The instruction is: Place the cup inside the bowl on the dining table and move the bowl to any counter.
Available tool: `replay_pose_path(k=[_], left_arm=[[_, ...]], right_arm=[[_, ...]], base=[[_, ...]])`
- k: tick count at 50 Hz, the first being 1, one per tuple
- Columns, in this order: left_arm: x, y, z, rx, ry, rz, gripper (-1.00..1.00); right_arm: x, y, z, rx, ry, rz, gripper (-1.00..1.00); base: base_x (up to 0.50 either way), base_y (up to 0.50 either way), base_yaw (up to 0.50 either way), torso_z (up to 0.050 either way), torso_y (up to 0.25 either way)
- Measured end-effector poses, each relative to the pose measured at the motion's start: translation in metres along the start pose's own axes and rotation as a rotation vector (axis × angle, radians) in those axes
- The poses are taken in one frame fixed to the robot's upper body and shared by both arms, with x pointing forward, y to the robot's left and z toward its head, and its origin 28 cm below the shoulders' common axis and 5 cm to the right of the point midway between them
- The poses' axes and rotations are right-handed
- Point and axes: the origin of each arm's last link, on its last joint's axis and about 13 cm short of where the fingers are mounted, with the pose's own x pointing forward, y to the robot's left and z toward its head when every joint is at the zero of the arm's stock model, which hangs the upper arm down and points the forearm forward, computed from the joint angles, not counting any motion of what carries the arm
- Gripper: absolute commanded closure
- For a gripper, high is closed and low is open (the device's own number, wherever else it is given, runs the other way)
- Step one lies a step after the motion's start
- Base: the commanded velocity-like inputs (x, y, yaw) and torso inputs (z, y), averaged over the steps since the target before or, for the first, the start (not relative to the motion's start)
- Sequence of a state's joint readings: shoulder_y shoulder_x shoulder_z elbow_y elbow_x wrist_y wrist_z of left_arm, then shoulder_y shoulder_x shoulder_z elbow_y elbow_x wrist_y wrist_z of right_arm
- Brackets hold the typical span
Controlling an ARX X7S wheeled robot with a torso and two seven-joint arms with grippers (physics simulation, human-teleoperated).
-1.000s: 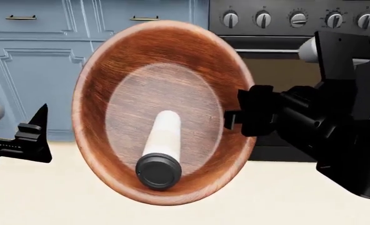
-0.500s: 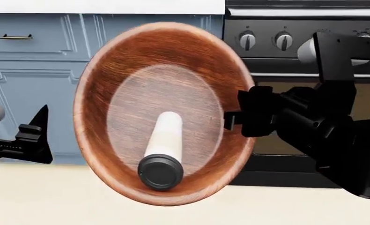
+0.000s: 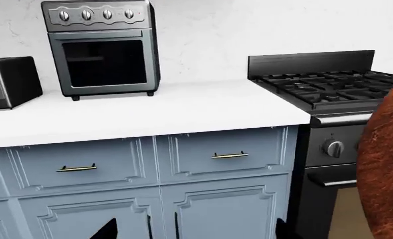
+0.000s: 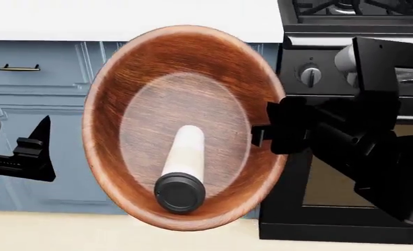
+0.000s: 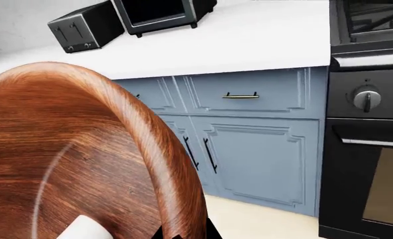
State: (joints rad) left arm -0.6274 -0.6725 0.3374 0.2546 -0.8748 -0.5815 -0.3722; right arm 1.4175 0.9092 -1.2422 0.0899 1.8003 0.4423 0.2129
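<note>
Two grippers: both are seen in the head view, one at each side of the bowl.
Bowl: held in the air, tipped so that its opening faces the head camera; the reddish-brown grain and the paler inner base are shown. It is carried in front of the blue-grey cabinets and the black stove.
Bowl, wrist views: a part of the outer wall is seen at the frame edge in the left wrist view; the rim and inner wall fill the near side of the right wrist view.
Cup: lying inside the bowl against the lower inner wall, its dark grey lid turned towards the head camera and resting near the rim.
Right gripper: pinched on the bowl's rim at the bowl's right side; the fingers are pressed against the wall.
Left gripper: held apart from the bowl at its left side, touching nothing; the fingers are spread.
Counter: white worktop above the cabinets, beside the stove; a marble backsplash is seen behind it.
Countertop oven: placed on the counter against the backsplash.
Toaster: placed on the counter beside the oven.
Dining table: not seen in any view.
</note>
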Motion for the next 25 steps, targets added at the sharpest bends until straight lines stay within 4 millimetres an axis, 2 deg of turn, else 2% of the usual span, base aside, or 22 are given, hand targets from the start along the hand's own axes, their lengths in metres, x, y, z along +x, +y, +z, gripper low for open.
replay_pose_path(k=[7, 25], left_arm=[[-0.001, 0.001, 0.001, 0.002, -0.004, 0.002, -1.00], [-0.003, 0.000, 0.012, 0.004, -0.032, 0.003, -1.00]], right_arm=[[-0.001, 0.000, 0.001, 0.006, -0.005, 0.003, 1.00], [-0.004, -0.001, 0.004, 0.020, -0.016, -0.004, 1.00]], base=[[0.50, 0.21, 0.00, 0.001, 0.001], [0.50, 0.00, 0.00, 0.000, 0.002]])
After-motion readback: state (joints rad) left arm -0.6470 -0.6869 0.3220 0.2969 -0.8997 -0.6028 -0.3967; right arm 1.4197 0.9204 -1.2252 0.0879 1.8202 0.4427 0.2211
